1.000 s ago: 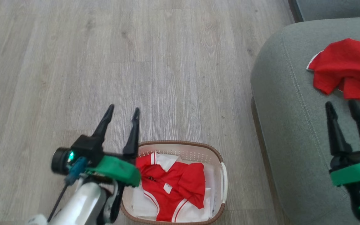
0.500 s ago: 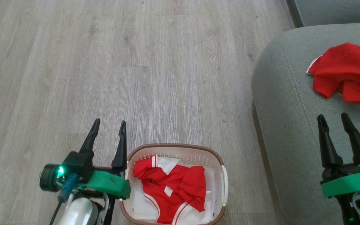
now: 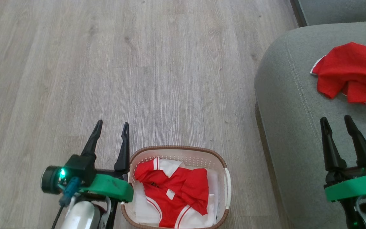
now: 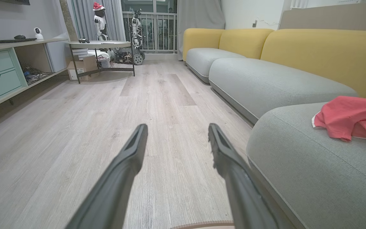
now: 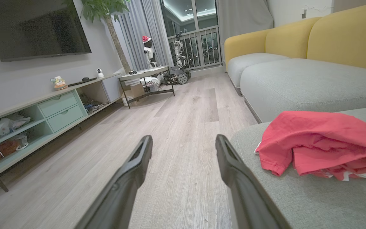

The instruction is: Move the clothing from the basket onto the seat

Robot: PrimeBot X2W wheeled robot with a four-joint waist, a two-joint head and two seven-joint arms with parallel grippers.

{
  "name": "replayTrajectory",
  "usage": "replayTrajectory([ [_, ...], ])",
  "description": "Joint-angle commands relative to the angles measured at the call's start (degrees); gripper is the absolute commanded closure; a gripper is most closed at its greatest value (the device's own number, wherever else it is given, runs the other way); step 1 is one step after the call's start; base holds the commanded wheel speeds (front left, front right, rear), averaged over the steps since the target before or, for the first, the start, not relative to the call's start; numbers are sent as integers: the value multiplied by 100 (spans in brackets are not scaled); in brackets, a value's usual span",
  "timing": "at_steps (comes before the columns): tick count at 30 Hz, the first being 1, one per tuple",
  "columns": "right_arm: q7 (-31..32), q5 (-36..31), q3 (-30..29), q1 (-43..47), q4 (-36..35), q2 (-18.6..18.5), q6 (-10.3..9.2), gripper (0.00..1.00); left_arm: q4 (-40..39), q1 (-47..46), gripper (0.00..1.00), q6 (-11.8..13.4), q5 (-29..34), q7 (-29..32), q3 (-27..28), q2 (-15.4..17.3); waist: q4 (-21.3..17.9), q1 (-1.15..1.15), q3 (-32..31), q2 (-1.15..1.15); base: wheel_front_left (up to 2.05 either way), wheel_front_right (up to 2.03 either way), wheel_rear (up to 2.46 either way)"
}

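A red garment with white panels and stripes lies in the beige basket on the floor, over a flat white sheet. A second red garment lies crumpled on the grey-green seat. My left gripper is open and empty, just left of the basket's rim, fingers pointing away over the floor. Open and empty too, my right gripper hovers over the seat's near part, short of the red garment there.
Wood-look floor stretches ahead and to the left. A yellow-backed sofa with more grey cushions runs along the right. Further off stand a side table and a low cabinet with drawers.
Both grippers drew back toward me and lower in the head view, the left one clearing the basket's left rim. The garments have not moved.
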Motion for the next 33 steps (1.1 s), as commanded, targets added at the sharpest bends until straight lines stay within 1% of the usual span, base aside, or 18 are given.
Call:
replayTrajectory([
  [1, -53, -17, 94, -160, -192, -84, -1, 0, -164, -144, 0, -10, 58, -55, 251, -9, -3, 0, 2, 0, 0, 0, 0],
  [12, -53, 15, 130, -194, -261, -141, -1, 0, -36, -106, 0, -245, 256, -55, 429, -178, -56, 0, 31, 0, 0, 0, 0],
  [20, -53, 123, 53, -356, -392, -283, -1, 0, 249, -341, 0, -370, 434, -55, 320, -280, -179, 0, 390, 0, 0, 0, 0],
  [29, -53, 378, -113, -689, -542, -452, -1, 0, 1174, -902, 0, -443, 424, -55, 77, -425, -415, 0, 1024, 0, 0, 0, 0],
  [30, -53, 461, -133, -773, -580, -504, -1, 0, 1422, -1075, 0, -434, 393, -55, 5, -457, -461, 0, 1204, 0, 0, 0, 0],
  [33, -53, 572, -170, -938, -669, -614, -1, 0, 1793, -1363, 0, -392, 319, -55, -126, -493, -539, 0, 1529, 0, 0, 0, 0],
])
